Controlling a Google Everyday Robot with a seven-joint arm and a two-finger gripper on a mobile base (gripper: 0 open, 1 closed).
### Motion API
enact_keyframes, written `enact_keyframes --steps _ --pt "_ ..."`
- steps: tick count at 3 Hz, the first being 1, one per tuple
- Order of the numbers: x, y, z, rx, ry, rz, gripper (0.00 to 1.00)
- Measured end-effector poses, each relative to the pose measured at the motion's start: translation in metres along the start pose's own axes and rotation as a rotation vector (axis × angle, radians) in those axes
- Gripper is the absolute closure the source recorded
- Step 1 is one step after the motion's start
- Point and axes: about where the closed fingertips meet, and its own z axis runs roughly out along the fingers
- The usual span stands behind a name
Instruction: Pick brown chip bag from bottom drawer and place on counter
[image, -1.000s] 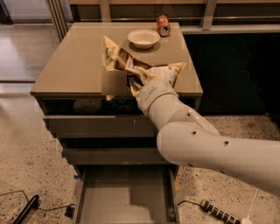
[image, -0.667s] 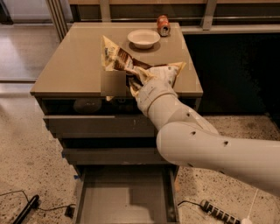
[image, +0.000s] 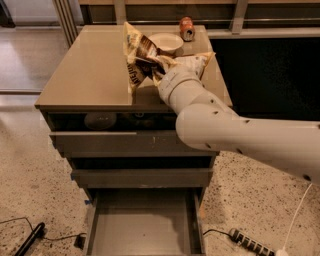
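Note:
The brown chip bag (image: 138, 50) is crumpled, with cream-yellow edges and a dark brown centre. It hangs over the middle of the counter (image: 85, 75), just in front of the bowl. My gripper (image: 156, 70) is shut on its middle, mostly hidden by the bag's folds and my white wrist. The arm reaches in from the right across the counter's front edge. The bottom drawer (image: 142, 227) is pulled out near the floor, and its flat grey tray holds nothing.
A white bowl (image: 167, 42) and an orange can (image: 187, 28) stand at the back of the counter. The two upper drawers are slightly ajar. A power strip (image: 248, 243) and black cables (image: 30, 239) lie on the speckled floor.
The gripper has carried the bag a little higher and farther back over the counter, toward the bowl. The drawers have not moved.

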Motion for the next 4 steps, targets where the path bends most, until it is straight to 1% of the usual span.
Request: enact_keyframes --steps 1,2,3,4 --pt "-0.009 -0.034 0.052 0.024 0.005 0.023 1.0" --pt "-0.014 -0.026 0.054 0.009 -0.007 0.028 1.0" --pt "-0.022 0.004 0.059 -0.04 -0.034 0.037 1.0" --pt "-0.022 0.004 0.059 -0.04 -0.034 0.037 1.0"
